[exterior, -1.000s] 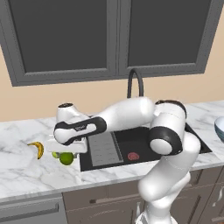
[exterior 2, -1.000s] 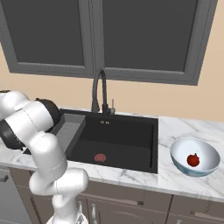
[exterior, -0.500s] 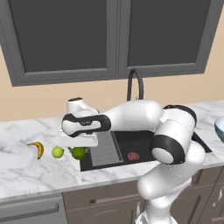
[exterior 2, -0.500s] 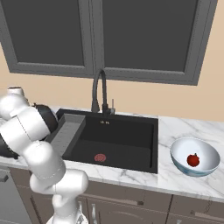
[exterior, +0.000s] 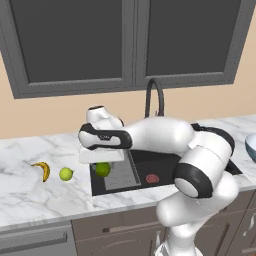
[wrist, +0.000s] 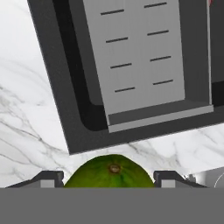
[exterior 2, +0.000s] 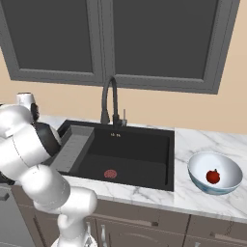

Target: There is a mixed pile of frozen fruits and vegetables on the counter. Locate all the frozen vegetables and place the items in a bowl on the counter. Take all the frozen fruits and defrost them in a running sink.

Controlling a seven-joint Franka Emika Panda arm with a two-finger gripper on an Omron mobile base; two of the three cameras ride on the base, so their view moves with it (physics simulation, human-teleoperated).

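the pincer (wrist: 109, 177) grips the dark green ball (wrist: 109, 171) above the sink (wrist: 65, 87) rim's left edge.

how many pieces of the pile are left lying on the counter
2: the banana and the yellow-green ball beside it, left of the sink. The arm may hide others.

Glossy white arm (exterior: 165, 135) here, fat rounded links like smooth tubes, and black bands ring some joints. The big elbow (exterior: 202, 165) shows a dark collar between two white shells. Up at the wrist (exterior: 102, 135), a black strap wraps a white cap. Below it sits a pale grey boxy hand (exterior: 100, 156). White trunk (exterior 2: 58, 202) rises from the base. Two dark fingertips (wrist: 52, 178), grey-faced.
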